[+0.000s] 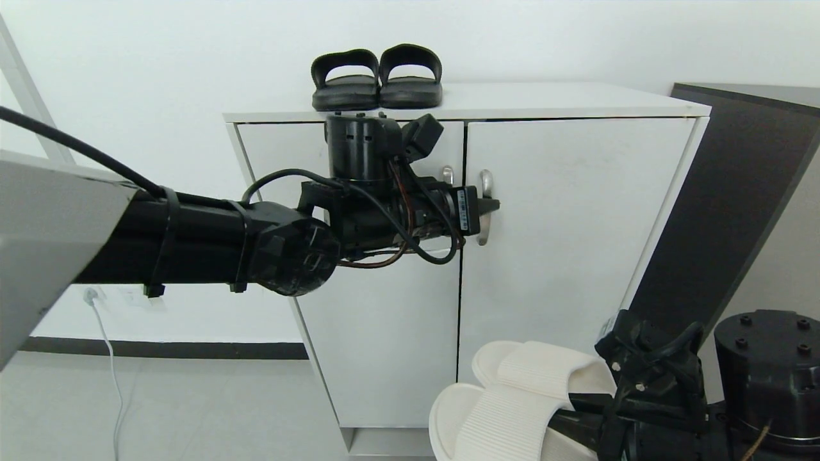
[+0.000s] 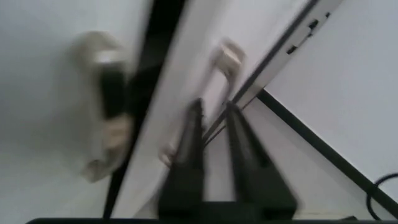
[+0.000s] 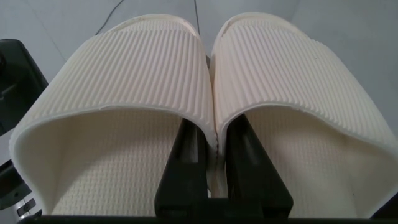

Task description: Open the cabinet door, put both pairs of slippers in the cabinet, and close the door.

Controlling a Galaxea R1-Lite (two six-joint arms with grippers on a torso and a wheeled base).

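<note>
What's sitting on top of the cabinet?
Black slippers, side by side near the front edge of the cabinet. The top just behind them is bare.

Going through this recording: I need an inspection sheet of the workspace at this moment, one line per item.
Surface: white cabinet top, bearing one pair of slippers.
Job's things: black slippers side by side on the cabinet top, above the left door; white slippers held low in front of the cabinet; cabinet doors both look closed.
Clutter: nothing seen.
Grippers: left gripper at the right door's handle; right gripper shut on the white slippers' adjoining straps.
Cables: black cable along the left arm; white cord hanging from a wall socket.
Surroundings: white wall; dark panel right of the cabinet.
</note>
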